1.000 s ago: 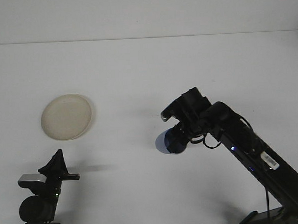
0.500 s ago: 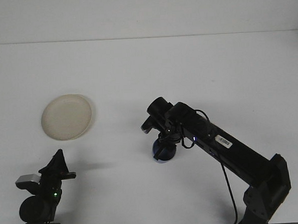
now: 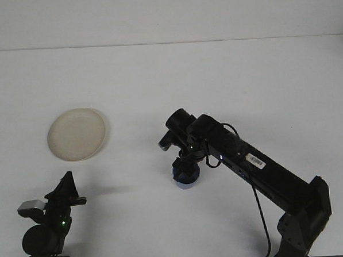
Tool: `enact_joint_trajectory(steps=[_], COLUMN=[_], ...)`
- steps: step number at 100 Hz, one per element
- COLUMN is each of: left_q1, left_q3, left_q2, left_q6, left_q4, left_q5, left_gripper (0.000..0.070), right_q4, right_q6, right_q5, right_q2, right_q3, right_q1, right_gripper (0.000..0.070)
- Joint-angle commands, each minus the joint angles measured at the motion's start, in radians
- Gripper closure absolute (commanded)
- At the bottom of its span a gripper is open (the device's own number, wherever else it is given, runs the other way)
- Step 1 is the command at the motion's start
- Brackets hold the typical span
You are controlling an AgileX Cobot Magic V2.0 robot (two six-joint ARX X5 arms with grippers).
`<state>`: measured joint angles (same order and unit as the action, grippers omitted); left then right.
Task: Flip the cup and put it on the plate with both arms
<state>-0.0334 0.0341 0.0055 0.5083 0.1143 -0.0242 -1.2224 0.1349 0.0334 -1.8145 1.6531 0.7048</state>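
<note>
A dark blue cup [image 3: 185,179] stands on the white table near the middle. My right gripper [image 3: 185,167] points straight down onto it from above and is shut on the cup, hiding its upper part. The right arm [image 3: 248,162] stretches in from the lower right. A cream round plate [image 3: 77,134] lies flat on the table at the left, well apart from the cup. My left gripper [image 3: 66,190] sits low at the bottom left, below the plate, holding nothing that I can see.
The white table [image 3: 226,79] runs back to a pale wall. The left arm's base [image 3: 42,239] stands at the bottom left edge, and the right arm's base [image 3: 300,225] rises at the bottom right.
The right arm has swung left and turned the cup from a tilted, raised pose down to the table. The left gripper has rotated slightly in place.
</note>
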Motion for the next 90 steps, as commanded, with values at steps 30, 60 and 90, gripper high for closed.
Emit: enact_joint_trajectory(steps=[30,60,90], left_q1=[0.0,-0.001,-0.029], left_q3=[0.011,0.22,0.689], left_q2=[0.0,0.122,0.605], left_q6=[0.139,0.065,-0.331], left_q4=[0.013,-0.131,-0.379], left_q5=[-0.144,-0.266,-0.322], left_gripper=[0.0688,0.0685,0.0686], right_q4=[0.103,0.509,0.978], right_q6=[-0.031,-0.107,-0.12], right_q5=[0.047,0.096,0.097], right_q2=[0.235,0.568,0.948], right_q3=[0.129,-0.265,-0.832], right_q1=[-0.102,-0.259,-0.37], right_gripper=[0.0366,0.0366,0.0366])
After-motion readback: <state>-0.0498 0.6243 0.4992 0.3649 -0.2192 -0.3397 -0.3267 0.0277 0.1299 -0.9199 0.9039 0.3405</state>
